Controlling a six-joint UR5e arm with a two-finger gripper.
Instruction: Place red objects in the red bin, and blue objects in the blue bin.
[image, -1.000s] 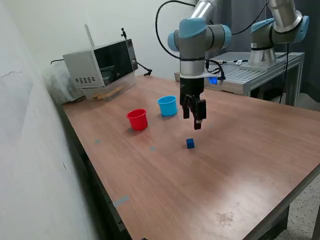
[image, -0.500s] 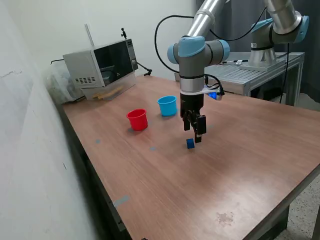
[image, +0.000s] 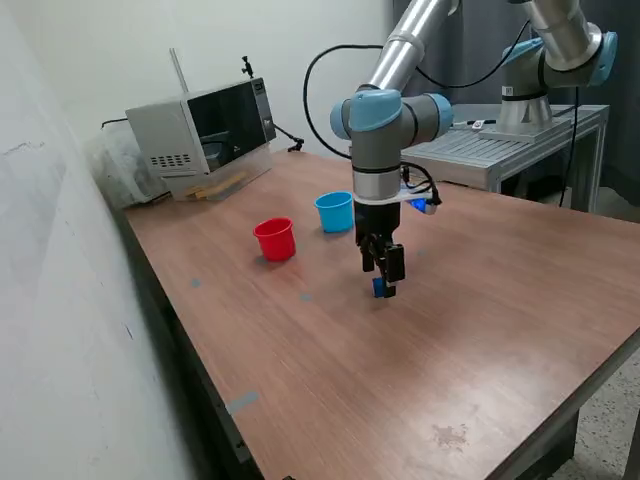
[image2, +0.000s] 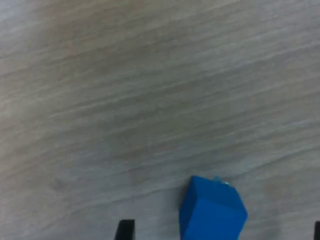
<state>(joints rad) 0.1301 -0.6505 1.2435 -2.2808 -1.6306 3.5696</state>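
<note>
One small dark blue cube (image: 380, 289) sits on the wooden table (image: 480, 300). My gripper (image: 383, 284) is down at the cube, pointing straight down. In the wrist view the cube (image2: 212, 212) lies between the two finger tips (image2: 125, 231), which stand wide apart and do not touch it. The gripper (image2: 221, 233) is open. The red cup (image: 274, 239) and the light blue cup (image: 335, 212) stand upright side by side beyond the cube, toward the exterior view's left. No red cubes and no second blue cube are in view.
A microwave (image: 200, 125) stands at the table's far corner by the white wall. A second robot arm (image: 560, 60) is mounted on a metal bench (image: 500, 150) behind the table. The table's front edge (image: 560, 400) runs at the exterior view's lower right.
My gripper has come down from above the table and slightly to the exterior view's left, and now stands around the blue cube. The cube and both cups have not moved.
</note>
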